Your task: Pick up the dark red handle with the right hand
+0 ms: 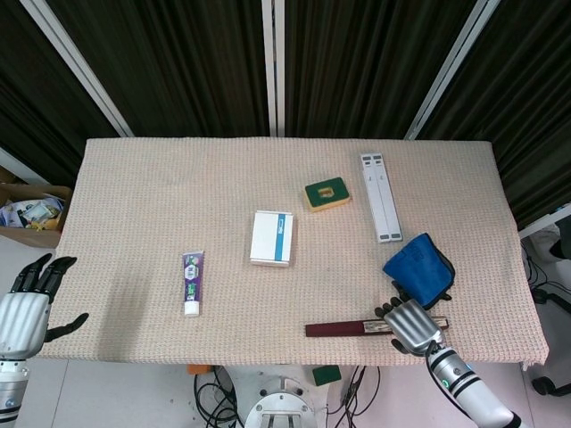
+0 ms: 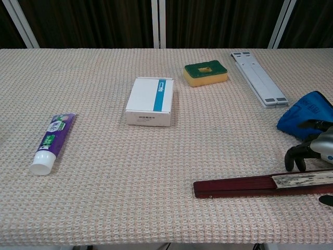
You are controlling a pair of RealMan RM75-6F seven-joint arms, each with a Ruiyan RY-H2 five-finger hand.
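Observation:
The dark red handle (image 1: 343, 329) lies flat along the table's front edge at the right; its right end carries a pale patterned strip. In the chest view the handle (image 2: 234, 186) rests on the cloth. My right hand (image 1: 412, 325) sits over that right end. Its fingers (image 2: 294, 156) curl down just behind the handle and the thumb tip shows on the near side, so the hand straddles the handle without a visible grip. My left hand (image 1: 22, 312) hangs beyond the table's left front corner, fingers spread and holding nothing.
A blue cloth (image 1: 419, 266) lies just behind my right hand. A grey folding stand (image 1: 380, 196) and a green-topped sponge (image 1: 326, 193) are further back. A white box (image 1: 272, 237) sits mid-table and a purple toothpaste tube (image 1: 192, 282) to its left.

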